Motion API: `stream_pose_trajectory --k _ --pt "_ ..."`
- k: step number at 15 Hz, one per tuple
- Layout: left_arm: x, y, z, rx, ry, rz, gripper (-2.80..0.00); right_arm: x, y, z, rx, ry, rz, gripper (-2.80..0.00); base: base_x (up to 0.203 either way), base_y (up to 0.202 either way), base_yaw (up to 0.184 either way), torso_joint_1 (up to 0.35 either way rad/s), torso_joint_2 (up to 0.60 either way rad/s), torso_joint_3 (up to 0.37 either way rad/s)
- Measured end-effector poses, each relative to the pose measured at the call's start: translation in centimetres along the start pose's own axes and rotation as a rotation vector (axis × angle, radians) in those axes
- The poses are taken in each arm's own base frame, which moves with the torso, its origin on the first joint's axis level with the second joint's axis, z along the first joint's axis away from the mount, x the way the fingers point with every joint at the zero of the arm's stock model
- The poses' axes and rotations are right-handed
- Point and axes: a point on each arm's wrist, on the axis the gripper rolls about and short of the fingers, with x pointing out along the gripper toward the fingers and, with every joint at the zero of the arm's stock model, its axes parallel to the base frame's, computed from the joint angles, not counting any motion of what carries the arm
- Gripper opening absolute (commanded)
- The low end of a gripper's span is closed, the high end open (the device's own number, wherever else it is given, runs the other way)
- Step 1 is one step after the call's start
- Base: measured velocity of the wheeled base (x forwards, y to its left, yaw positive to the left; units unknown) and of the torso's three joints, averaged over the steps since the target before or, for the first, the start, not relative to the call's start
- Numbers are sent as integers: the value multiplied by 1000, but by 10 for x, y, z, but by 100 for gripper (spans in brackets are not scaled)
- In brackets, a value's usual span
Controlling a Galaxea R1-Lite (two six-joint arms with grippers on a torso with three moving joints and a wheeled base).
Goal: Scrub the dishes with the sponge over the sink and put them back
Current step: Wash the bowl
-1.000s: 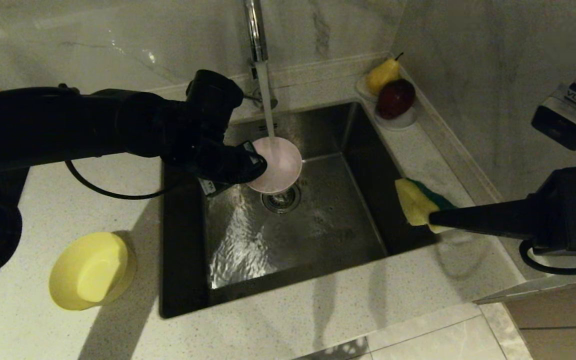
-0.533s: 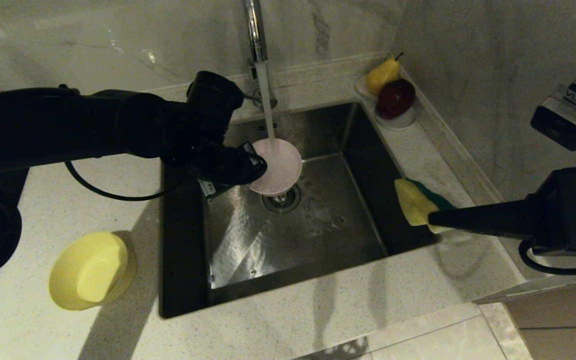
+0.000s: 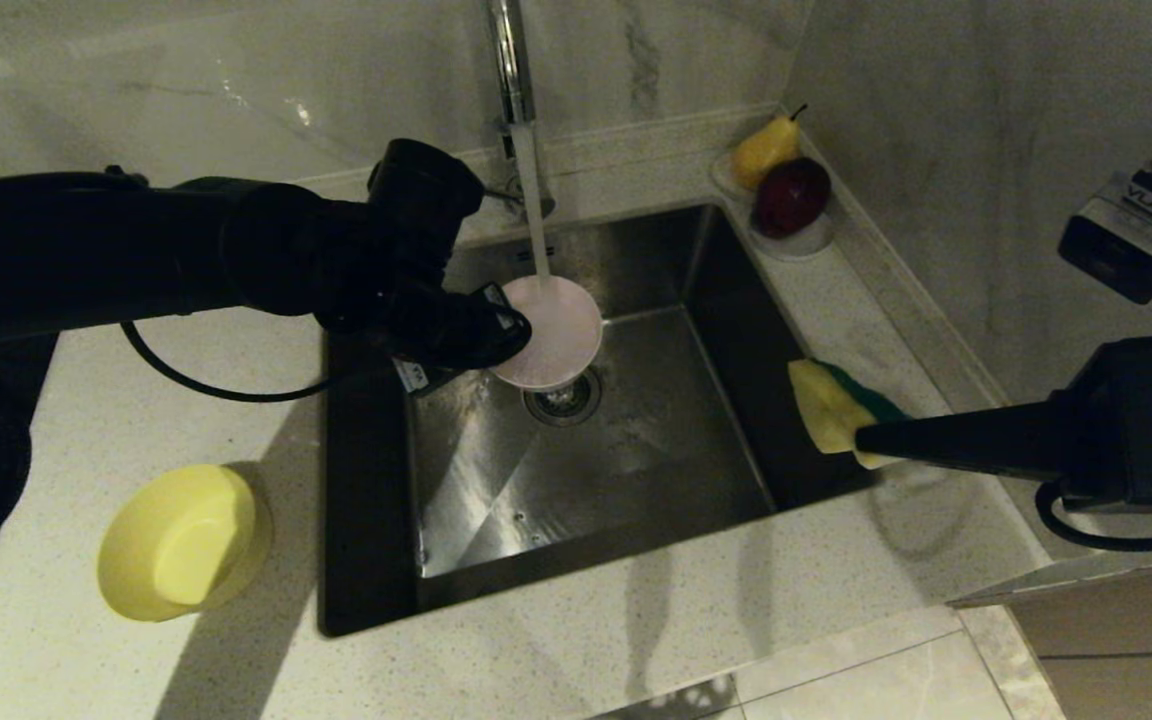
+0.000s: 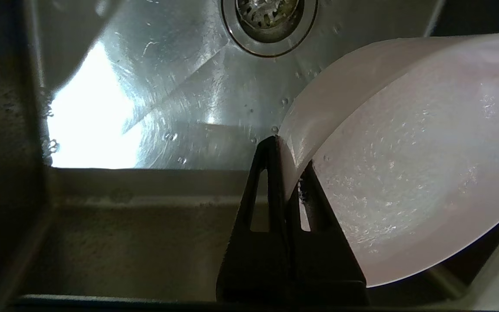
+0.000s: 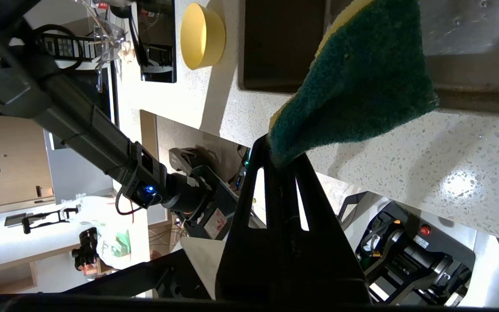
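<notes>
The pale pink bowl (image 3: 556,330) hangs tilted over the sink (image 3: 636,470), right under the running water from the faucet (image 3: 508,60). My left gripper (image 3: 516,325) is shut on its rim. In the left wrist view the fingers (image 4: 271,182) pinch the wet bowl (image 4: 405,173) wall above the drain (image 4: 269,17). My right gripper (image 3: 861,440) is shut on the sponge (image 3: 831,405) and holds it over the sink's right edge. The green face of the sponge (image 5: 362,73) shows in the right wrist view. A yellow bowl (image 3: 181,540) stands upright on the counter at the left.
A small white dish with a pear and a dark red apple (image 3: 786,190) stands at the sink's back right corner. Marble walls close in at the back and on the right. The counter's front edge runs just below the sink.
Both arms have stayed nearly still, with the pink bowl under the stream. The rippling sheet of water on the sink floor has drained away.
</notes>
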Motion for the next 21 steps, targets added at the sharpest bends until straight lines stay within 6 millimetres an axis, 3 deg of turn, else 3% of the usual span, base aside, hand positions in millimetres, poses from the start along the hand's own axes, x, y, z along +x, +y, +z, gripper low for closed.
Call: stream_pose_trajectory --k 7,14,21 --pt "-34 15 -2 138 -177 -61 -280 3 -2 0 -3 -2 3 -280 0 0 0 0 0 0" --pt "-81 47 9 409 -658 -194 -280 7 -3 2 -1 -1 4 -280 0 0 0 0 0 0" --pt "-101 63 5 514 -977 -282 -280 9 -5 2 3 7 0 -280 0 0 0 0 0 0"
